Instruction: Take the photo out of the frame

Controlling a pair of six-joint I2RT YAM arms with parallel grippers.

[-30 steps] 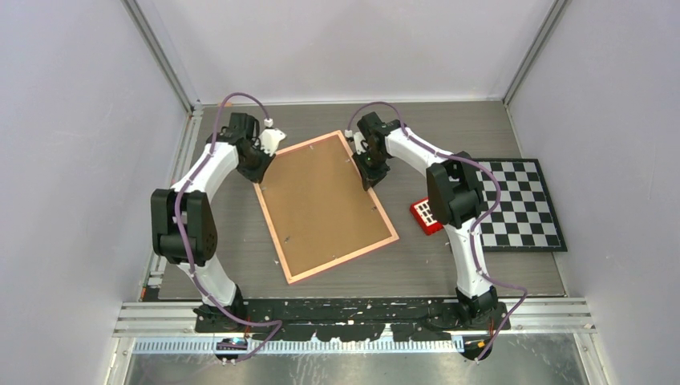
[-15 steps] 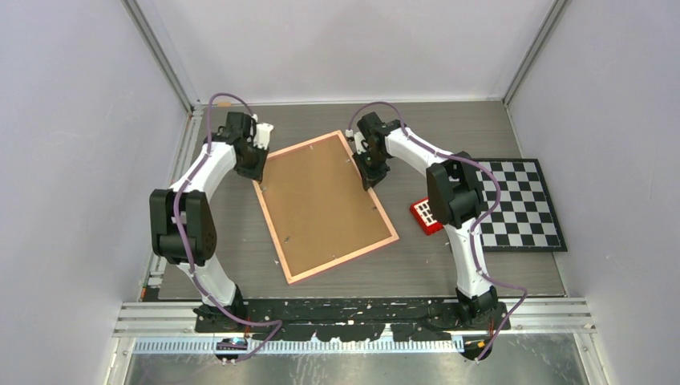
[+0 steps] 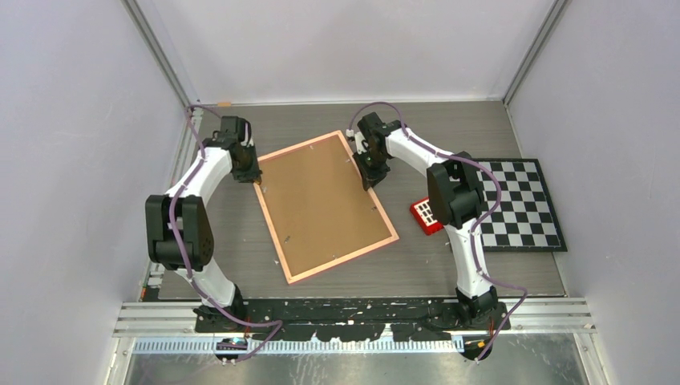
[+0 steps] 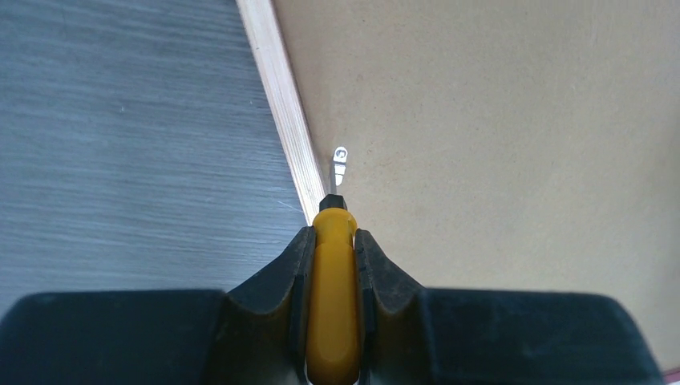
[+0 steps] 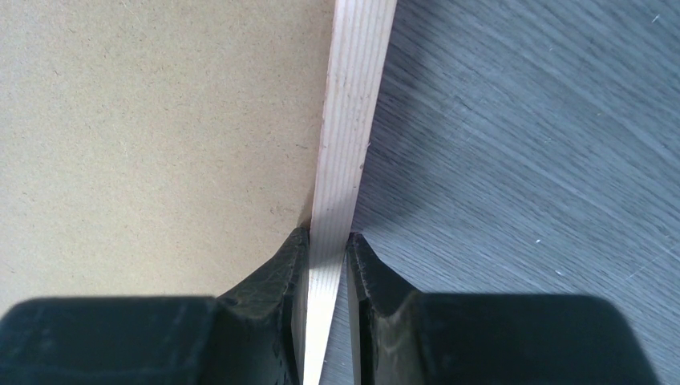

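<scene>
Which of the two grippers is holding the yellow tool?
The left gripper: its fingers clamp a yellow tool aimed at a metal clip on the frame back. The right gripper only pinches the frame's border.

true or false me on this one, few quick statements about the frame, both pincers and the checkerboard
1. The frame lies with its brown back up. True.
2. The left pincer is empty. False: it is shut on a yellow tool, whose black tip points at a metal clip by the frame's edge.
3. The right pincer clamps the frame's border. True.
4. The checkerboard lies under the frame. False: it lies apart from it, to its right in the top view.
5. The photo lies out beside the frame. False: no photo shows, and the back is in place.
</scene>
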